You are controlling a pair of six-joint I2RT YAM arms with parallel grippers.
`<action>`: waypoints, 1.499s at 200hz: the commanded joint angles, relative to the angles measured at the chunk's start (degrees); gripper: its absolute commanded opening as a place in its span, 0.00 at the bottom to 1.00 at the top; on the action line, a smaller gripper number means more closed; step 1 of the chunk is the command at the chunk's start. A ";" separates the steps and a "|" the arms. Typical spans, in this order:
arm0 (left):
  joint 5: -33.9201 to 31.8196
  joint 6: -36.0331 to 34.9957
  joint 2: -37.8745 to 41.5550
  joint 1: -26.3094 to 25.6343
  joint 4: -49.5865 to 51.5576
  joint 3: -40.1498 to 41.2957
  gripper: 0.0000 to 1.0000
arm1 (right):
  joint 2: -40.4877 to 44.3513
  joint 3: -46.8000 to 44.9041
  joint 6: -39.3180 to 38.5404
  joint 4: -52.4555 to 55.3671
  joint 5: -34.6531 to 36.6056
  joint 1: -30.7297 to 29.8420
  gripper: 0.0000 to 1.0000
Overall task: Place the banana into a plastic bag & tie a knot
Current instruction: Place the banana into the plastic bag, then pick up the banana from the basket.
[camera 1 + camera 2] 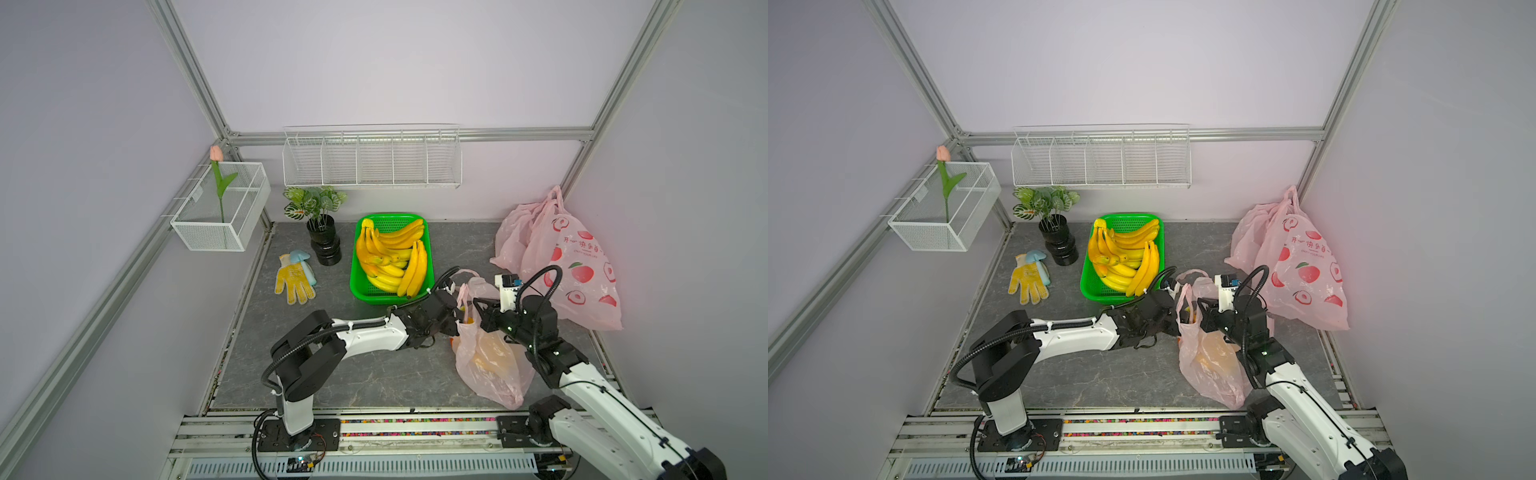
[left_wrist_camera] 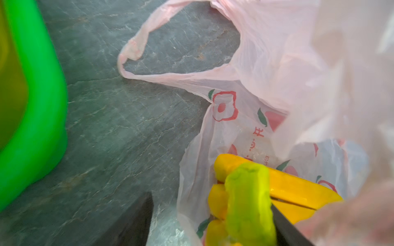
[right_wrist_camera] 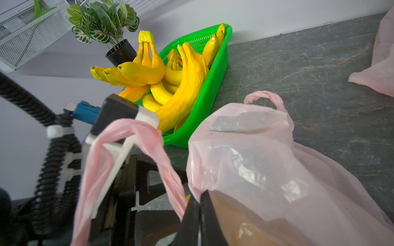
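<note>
Top views: a green basket (image 1: 374, 300) heaped with spare bananas (image 1: 390, 257) stands just behind the left arm (image 1: 365, 332). A plant (image 1: 318, 199), a glove (image 1: 293, 278) and a pile of spare bags (image 1: 573, 266) sit farther off on the tabletop (image 1: 374, 374). Both arms meet at the pink bag (image 1: 486, 365).

Right wrist view: one handle (image 3: 136, 130) loops over the left arm's camera mount (image 3: 119, 110) and masks part of it.

Left wrist view: blurred pink film fills one side, and the bag's lower body is out of frame. In the bag's mouth lies the banana (image 2: 294, 189) — a yellow bunch with a green stem (image 2: 247, 196). It sits between the fingers (image 2: 136, 219) of the left claw (image 2: 212, 202), which stand well apart — one outside the film, the other against the fruit.

The right claw (image 3: 200, 198) is pressed together on the bag's rim, near the bunch.
</note>
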State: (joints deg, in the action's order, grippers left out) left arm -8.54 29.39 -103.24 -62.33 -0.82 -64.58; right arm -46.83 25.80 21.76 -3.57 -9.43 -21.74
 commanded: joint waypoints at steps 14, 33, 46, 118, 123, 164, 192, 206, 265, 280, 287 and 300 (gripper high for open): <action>-0.64 -1.12 6.58 -0.16 0.00 2.78 0.85 | 1.56 -1.27 -1.98 0.59 -0.29 0.41 0.07; -1.57 -1.39 9.95 -0.16 0.23 4.60 0.87 | 2.13 -1.75 -2.14 0.76 0.41 0.37 0.07; -5.13 -0.21 11.85 0.03 2.20 5.36 0.86 | 2.49 -2.22 -2.24 0.98 0.94 0.38 0.07; -23.12 -5.78 23.07 7.34 22.29 -3.16 0.82 | -0.70 -1.77 -2.75 1.82 0.17 0.36 0.07; -24.48 -6.01 23.17 8.50 24.53 -4.79 0.83 | -0.91 -1.61 -2.86 1.82 -0.03 0.30 0.06; -25.43 -4.30 15.89 21.34 42.73 -21.13 0.93 | -2.21 -0.40 -3.48 2.47 -0.37 -0.41 0.07; -20.93 -3.24 9.17 27.96 46.49 -28.48 0.94 | -2.46 -0.40 -3.48 2.69 -0.23 -0.71 0.07; -17.36 -3.48 6.60 30.77 45.45 -30.11 0.94 | -2.17 -0.37 -3.60 3.11 -0.06 -0.81 0.06; -9.28 -12.58 -6.68 36.46 40.48 -42.03 0.86 | -3.46 0.06 -4.09 3.22 -0.18 -1.15 0.06; -9.10 -15.62 -9.45 36.88 39.62 -44.50 0.85 | -3.40 0.11 -4.09 3.01 -0.26 -1.29 0.07; -9.20 -16.88 -10.75 37.06 39.62 -45.66 0.85 | -3.44 -0.05 -4.09 2.96 -0.30 -1.29 0.06; -8.72 -18.48 -13.10 37.65 39.80 -47.62 0.85 | -3.46 0.04 -4.22 2.96 -0.26 -1.25 0.07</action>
State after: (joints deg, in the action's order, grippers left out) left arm -19.33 16.53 -113.30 -25.56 39.51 -108.14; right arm -50.15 24.86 18.79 -0.84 -9.02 -22.65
